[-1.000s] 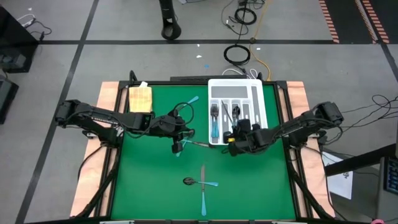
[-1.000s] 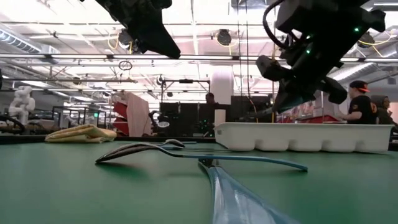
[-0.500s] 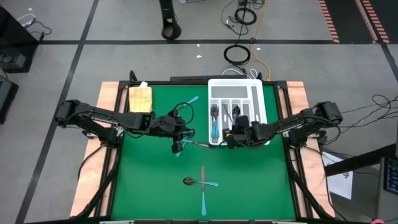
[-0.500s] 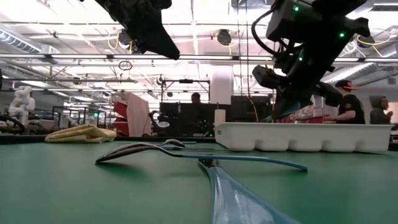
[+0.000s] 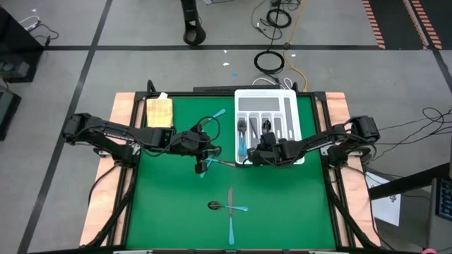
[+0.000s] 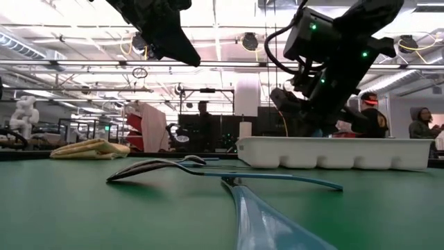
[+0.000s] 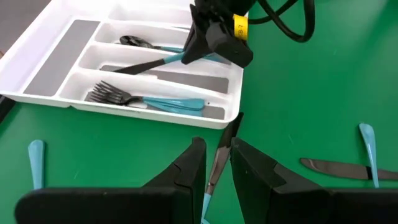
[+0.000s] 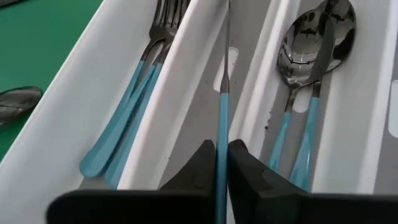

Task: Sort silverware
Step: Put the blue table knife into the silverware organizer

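Observation:
A white tray [image 5: 268,106] stands at the table's far right, with forks [image 8: 134,118] and spoons [image 8: 305,74] in separate compartments. My right gripper [image 8: 222,152] is over the tray's near end [image 7: 199,50], shut on a blue-handled knife [image 7: 146,64] whose dark blade reaches into the middle compartment. My left gripper [image 5: 205,161] hangs mid-table to the tray's left, part open and empty, above another knife [image 7: 219,155]. A spoon [image 5: 222,206] and a knife [image 5: 230,222] lie crossed on the green mat near the front. My left gripper holds nothing; the second knife lies below it. The blade sticks out ahead toward the tray. The knife lies on the mat. My right gripper pinches the knife's blue handle [image 8: 222,127] between its two fingers, slanting down from the table's near-right side. The knife runs on in line with the fingers. Its blade [image 8: 227,56] slopes down into the tray's middle compartment.
A folded yellow cloth [image 5: 159,111] lies at the far left corner. Blue-handled pieces lie on the mat left of the tray. The mat's near half beyond the crossed spoon and knife is free.
My right gripper has gone down and toward the table's left and far side, over the tray's near end, tipping further downward. The knife it carries has gone with it, and its blade now reaches down into the middle compartment.

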Robot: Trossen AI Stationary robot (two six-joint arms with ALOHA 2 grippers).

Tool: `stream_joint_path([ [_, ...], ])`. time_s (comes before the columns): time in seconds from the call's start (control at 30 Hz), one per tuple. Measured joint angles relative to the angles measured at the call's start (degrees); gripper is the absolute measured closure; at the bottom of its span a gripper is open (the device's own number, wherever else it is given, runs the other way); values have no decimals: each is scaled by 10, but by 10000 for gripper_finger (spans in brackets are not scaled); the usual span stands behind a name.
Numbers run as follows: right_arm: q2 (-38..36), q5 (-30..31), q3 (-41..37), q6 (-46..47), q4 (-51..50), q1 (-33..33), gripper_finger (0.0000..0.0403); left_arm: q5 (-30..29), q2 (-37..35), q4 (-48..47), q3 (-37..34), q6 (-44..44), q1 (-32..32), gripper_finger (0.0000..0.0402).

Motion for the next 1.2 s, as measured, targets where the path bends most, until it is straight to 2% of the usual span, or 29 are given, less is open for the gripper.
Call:
stream_joint_path([
  [0.3,0,-28,1,-21,25,0,270,0,0,3,0,0,0,322],
  [0.43,1,-62,9,-53,49,2,235,0,0,0,0,-1,0,322],
  [0.7,-45,-73,145,-345,55,15,223,-4,2,-63,-30,39,19,322],
  [0.8,-49,-74,208,-420,-3,18,222,-29,4,-53,-59,35,57,322],
  [0.87,-49,-75,239,-444,-51,17,222,-24,4,-7,-74,25,100,322],
  [1.0,-49,-85,289,-456,-97,26,222,16,14,93,-102,31,199,322],
  [1.07,-52,-96,314,-466,-125,36,222,40,27,109,-107,41,246,322],
  [1.2,-64,-105,358,-479,-179,54,222,125,65,152,-96,38,318,301],
])
